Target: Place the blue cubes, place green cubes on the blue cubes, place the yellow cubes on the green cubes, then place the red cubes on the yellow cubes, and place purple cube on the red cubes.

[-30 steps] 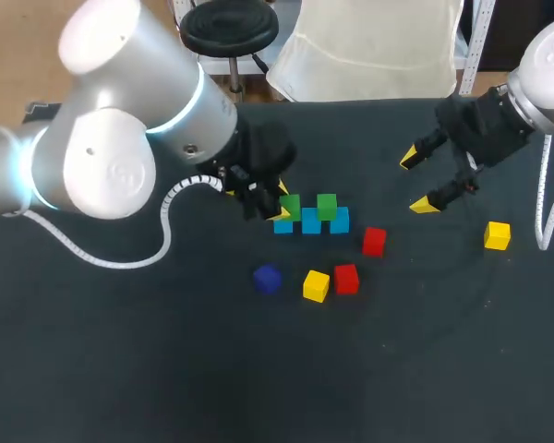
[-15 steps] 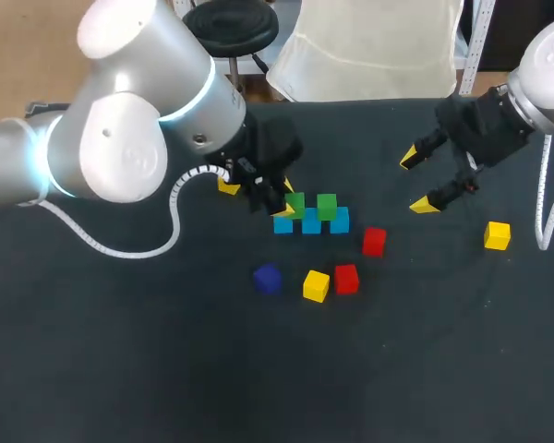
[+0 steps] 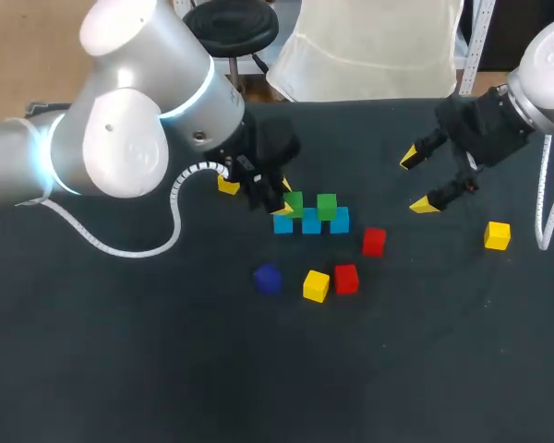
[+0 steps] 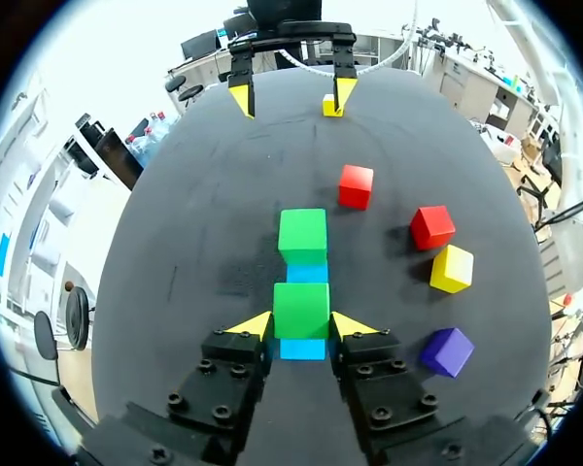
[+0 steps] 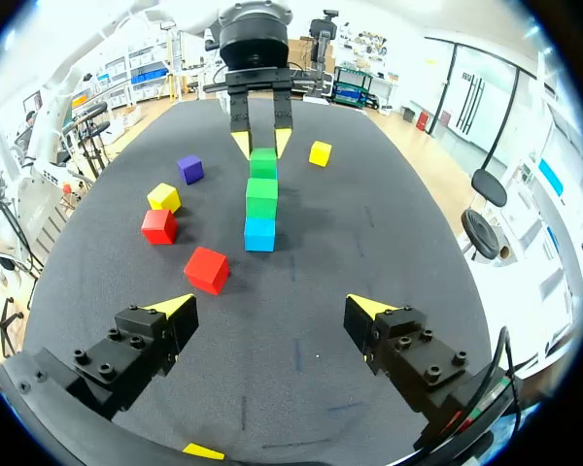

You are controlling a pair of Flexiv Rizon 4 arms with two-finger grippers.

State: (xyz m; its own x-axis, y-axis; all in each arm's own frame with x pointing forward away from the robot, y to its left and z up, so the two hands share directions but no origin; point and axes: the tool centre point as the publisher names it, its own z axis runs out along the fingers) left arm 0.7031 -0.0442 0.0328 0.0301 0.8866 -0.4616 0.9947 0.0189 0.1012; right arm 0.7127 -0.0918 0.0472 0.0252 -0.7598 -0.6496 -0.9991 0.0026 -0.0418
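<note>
Three blue cubes (image 3: 311,222) lie in a row at mid-table. Two green cubes sit on top: one (image 3: 327,205) toward the right, the other (image 3: 294,203) toward the left. My left gripper (image 3: 283,198) is shut on that left green cube (image 4: 301,309), which rests on the blue cubes (image 4: 302,349). Two red cubes (image 3: 374,241) (image 3: 346,278), a yellow cube (image 3: 316,285) and the purple cube (image 3: 267,278) lie loose in front of the row. My right gripper (image 3: 417,182) hovers open and empty at the right (image 5: 270,308).
One yellow cube (image 3: 228,185) lies behind my left gripper. Another yellow cube (image 3: 497,235) sits near the table's right edge, under my right arm. The black table (image 3: 166,369) has free room across its front.
My left arm has shifted slightly to the right with the green cube, uncovering the yellow cube behind it. The right arm has not moved.
</note>
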